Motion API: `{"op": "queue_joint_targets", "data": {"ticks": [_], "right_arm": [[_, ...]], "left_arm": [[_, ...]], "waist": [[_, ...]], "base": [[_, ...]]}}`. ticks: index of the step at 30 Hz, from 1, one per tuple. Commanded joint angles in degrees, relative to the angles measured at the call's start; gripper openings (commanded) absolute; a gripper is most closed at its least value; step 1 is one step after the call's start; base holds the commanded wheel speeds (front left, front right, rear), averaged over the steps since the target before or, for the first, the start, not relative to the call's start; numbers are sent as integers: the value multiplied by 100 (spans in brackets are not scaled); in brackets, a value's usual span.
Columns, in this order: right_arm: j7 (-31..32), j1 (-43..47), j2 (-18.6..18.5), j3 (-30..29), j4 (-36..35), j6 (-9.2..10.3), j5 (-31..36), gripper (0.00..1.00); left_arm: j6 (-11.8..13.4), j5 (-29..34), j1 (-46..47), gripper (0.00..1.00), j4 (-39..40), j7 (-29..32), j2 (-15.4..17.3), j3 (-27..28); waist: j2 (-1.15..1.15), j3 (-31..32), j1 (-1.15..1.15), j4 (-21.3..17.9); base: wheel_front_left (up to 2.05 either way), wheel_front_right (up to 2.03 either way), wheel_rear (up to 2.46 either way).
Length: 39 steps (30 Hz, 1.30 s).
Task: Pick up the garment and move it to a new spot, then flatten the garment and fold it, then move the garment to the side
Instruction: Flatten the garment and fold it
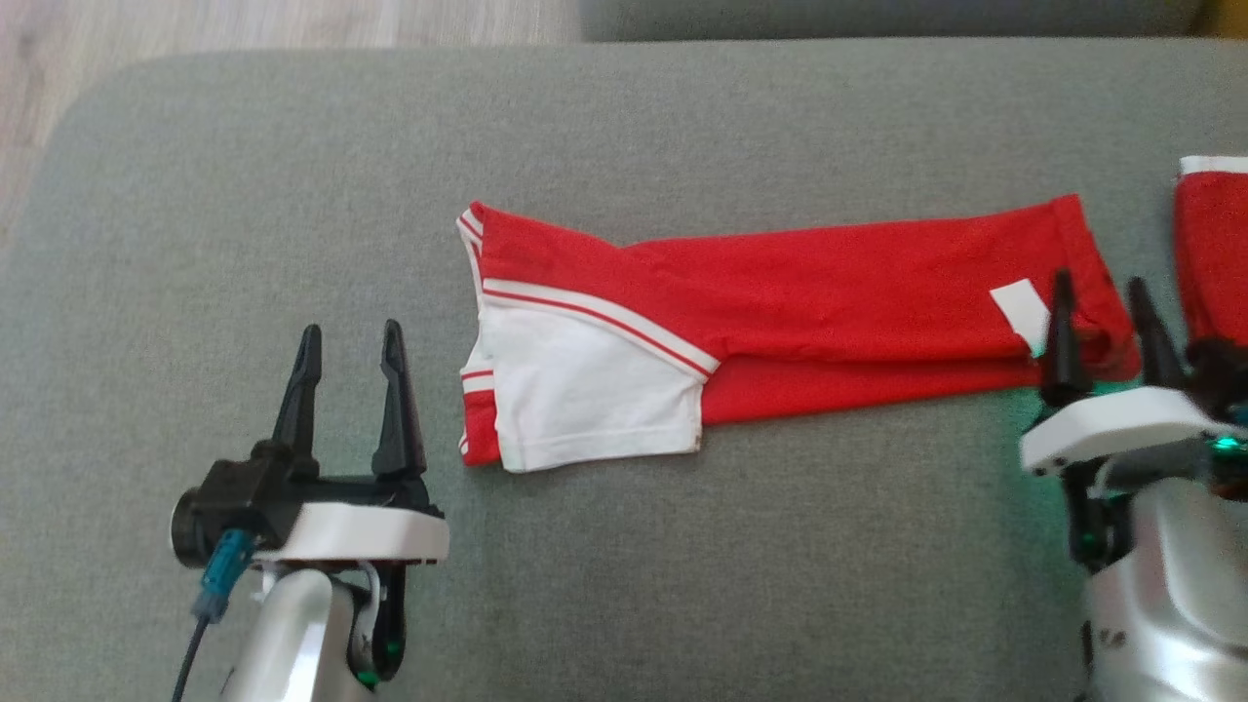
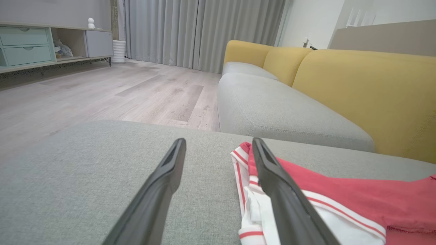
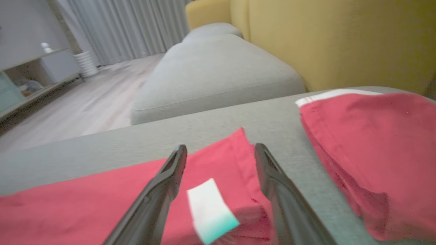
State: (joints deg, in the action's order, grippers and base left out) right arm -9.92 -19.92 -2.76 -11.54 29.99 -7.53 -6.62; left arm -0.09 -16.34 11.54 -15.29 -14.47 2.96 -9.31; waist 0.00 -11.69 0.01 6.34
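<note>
1. Garment (image 1: 780, 312) work starts, at the far left, with the left gripper (image 1: 351, 330). It hovers over bare grey cushion (image 1: 244, 195), just beside the garment's left end and not touching it. Its jaws are spread apart and hold nothing.
2. At that left end, a white sleeve panel (image 1: 585, 400) with red and white trim lies folded over the red body. The edges look tidy, so this side seems to be turned in already.
3. Across the middle, the garment lies on the cushion as one long, narrow, flat red band with few wrinkles. By my reading, the move to a new spot and the flattening are done, and the lengthwise folds are in place.
4. At the right end, the right gripper (image 1: 1100, 283) is poised over the hem, close beside a white label (image 1: 1019, 307). Its jaws are spread, with cloth showing between the fingers and nothing pinched.
5. Further right, a second red cloth (image 1: 1212, 253) with a white edge lies apart from the band. I cannot tell whether it belongs to the same garment.
6. Left to do, as I judge it, is folding the band end to end into a compact stack and then moving it to the side.
</note>
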Motion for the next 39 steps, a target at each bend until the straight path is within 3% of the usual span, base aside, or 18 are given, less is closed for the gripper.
{"op": "queue_joint_targets", "data": {"ticks": [1,6,15,16,17,18,22,27,34,39], "right_arm": [[51,-208,-12,-2,-53,4,94,100],[200,-578,-12,-792,698,4,547,100],[260,-980,-12,-1119,1939,4,867,100],[230,-1025,-12,-1104,2047,4,862,84],[186,-1067,-12,-1093,2145,4,862,35],[130,-1109,-12,-1083,2232,4,851,0],[-136,-1236,-12,-1105,2385,4,889,0],[-271,-1302,-26,-1473,2084,4,1143,0],[-82,-1330,-319,-1909,1497,4,1294,0],[160,-1293,-294,-1860,945,4,1237,0]], "left_arm": [[-29,55,225,100,142,-52,24,215],[-128,107,315,100,50,-52,1,260],[-142,99,418,100,3,-52,-7,227],[-134,104,416,100,2,-52,-7,234],[-127,110,411,100,-1,-52,-7,244],[-126,120,404,100,-8,-52,-7,252],[-132,154,380,100,-43,-52,-7,266],[-123,150,358,100,-42,-52,-8,290],[-128,103,308,100,-50,-52,-8,291],[-113,45,272,100,-60,-52,-8,272]], "waist": [[0,-106,-1,60],[0,-254,-1,135],[0,-340,-1,156],[0,-335,-1,136],[0,-327,-1,111],[0,-316,-1,84],[0,-228,-1,-38],[0,-101,-1,-156],[0,22,-1,-206],[0,140,-1,-183]], "base": [[0,0,0],[0,0,0],[0,0,0],[0,0,0],[0,0,0],[0,0,0],[0,0,0],[0,0,0],[0,0,0],[0,0,0]]}}
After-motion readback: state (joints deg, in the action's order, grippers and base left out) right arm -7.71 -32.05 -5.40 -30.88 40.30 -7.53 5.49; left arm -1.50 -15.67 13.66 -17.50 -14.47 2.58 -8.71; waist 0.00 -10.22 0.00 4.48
